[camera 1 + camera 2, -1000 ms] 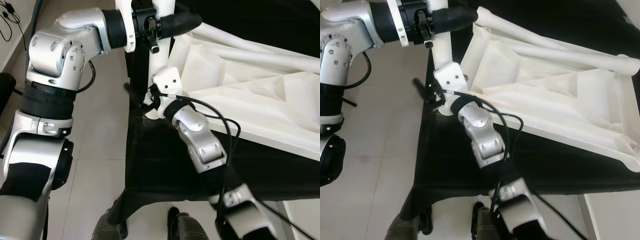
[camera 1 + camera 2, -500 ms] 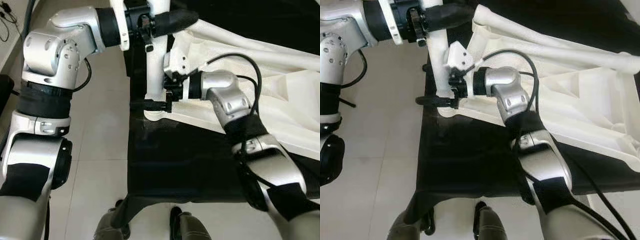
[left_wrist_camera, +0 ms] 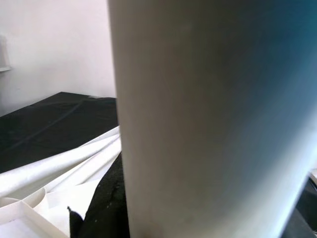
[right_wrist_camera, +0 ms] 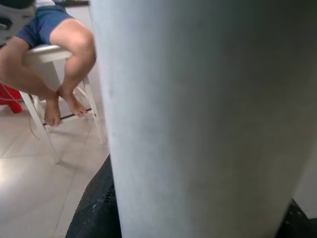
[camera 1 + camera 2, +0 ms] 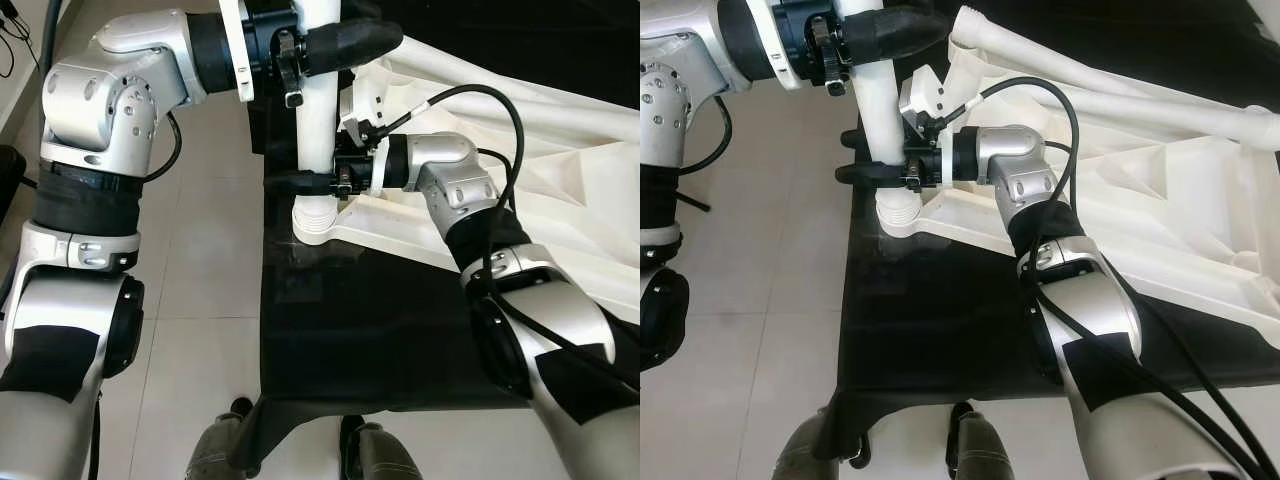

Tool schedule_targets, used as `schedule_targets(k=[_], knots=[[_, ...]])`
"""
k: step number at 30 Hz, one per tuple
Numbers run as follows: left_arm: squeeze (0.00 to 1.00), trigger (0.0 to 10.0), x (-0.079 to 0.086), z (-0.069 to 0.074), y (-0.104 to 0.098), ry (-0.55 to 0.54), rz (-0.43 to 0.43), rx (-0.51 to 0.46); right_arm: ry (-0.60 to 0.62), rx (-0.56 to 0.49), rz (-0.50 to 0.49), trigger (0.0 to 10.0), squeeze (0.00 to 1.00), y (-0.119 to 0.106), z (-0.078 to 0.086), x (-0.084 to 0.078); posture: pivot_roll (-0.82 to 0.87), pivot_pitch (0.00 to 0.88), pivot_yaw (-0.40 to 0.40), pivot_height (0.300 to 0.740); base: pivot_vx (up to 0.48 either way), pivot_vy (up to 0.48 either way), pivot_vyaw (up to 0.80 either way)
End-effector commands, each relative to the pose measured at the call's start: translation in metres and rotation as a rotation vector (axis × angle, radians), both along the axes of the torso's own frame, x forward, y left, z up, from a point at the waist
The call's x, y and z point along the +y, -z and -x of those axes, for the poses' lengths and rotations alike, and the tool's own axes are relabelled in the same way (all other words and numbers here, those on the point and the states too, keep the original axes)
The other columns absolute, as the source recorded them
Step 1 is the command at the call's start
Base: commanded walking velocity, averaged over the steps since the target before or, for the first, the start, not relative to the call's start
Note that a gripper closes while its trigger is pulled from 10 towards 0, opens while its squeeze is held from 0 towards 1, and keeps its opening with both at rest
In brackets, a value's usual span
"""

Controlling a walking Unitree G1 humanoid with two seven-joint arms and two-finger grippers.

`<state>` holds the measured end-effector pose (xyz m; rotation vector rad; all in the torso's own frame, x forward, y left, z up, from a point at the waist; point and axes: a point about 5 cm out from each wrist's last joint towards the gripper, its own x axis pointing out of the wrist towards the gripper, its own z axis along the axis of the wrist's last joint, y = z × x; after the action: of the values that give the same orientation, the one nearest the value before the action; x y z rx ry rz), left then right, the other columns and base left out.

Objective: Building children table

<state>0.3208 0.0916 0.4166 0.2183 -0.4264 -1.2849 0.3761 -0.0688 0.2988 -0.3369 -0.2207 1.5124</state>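
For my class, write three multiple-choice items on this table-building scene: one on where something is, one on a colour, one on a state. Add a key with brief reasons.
1. Where does the table leg stand?
A. flat on the floor
B. upright at a corner of the tabletop
C. on a chair

2. What colour is the cloth under the tabletop?
A. black
B. red
C. yellow

3. How does the right gripper hold the leg?
A. hangs away from it
B. rests on top of it
C. grips its lower part

Key: B, its base sits in the corner socket; A, cloth looks black; C, fingers flank the leg, below the left gripper.
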Motion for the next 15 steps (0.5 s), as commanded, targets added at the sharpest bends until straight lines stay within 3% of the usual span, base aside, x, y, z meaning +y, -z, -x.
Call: schedule_targets(k=[1,7,8,12,13,14,15], knots=[[0.0,0.0,-0.021,0.0,0.016,0.046,-0.093,0.012,-0.179,-0.005,0.083,0.0,0.0,0.012,0.013,0.037,-0.05,0.308,-0.027,0.74,0.0,0.0,0.0],[0.0,0.0,-0.026,0.002,0.017,0.08,-0.114,-0.007,-0.121,-0.032,0.048,0.0,0.0,0.013,0.01,0.037,-0.06,0.305,-0.026,0.74,0.0,0.0,0.0],[0.31,3.7,-0.027,0.002,0.018,0.088,-0.118,-0.008,-0.088,-0.038,0.025,0.0,0.0,0.014,0.008,0.037,-0.06,0.305,-0.025,0.74,0.0,0.0,0.0],[0.31,3.7,-0.028,0.002,0.018,0.098,-0.123,-0.008,-0.045,-0.044,-0.007,0.0,0.0,0.014,0.007,0.037,-0.06,0.305,-0.025,0.74,0.0,0.0,0.0],[1.0,10.0,-0.028,0.002,0.019,0.095,-0.134,-0.008,-0.009,-0.058,-0.015,0.0,0.0,0.015,0.005,0.037,-0.06,0.301,-0.02,0.74,0.0,0.0,0.0],[1.0,10.0,-0.029,0.002,0.02,0.092,-0.142,-0.008,0.018,-0.07,-0.021,0.0,0.0,0.016,0.005,0.037,-0.06,0.301,-0.02,0.74,0.0,0.0,0.0],[1.0,10.0,-0.029,-0.004,0.018,0.025,-0.148,-0.02,0.18,-0.07,-0.055,0.0,0.0,0.025,-0.001,0.036,-0.06,0.301,-0.021,0.74,0.0,0.0,0.0]])
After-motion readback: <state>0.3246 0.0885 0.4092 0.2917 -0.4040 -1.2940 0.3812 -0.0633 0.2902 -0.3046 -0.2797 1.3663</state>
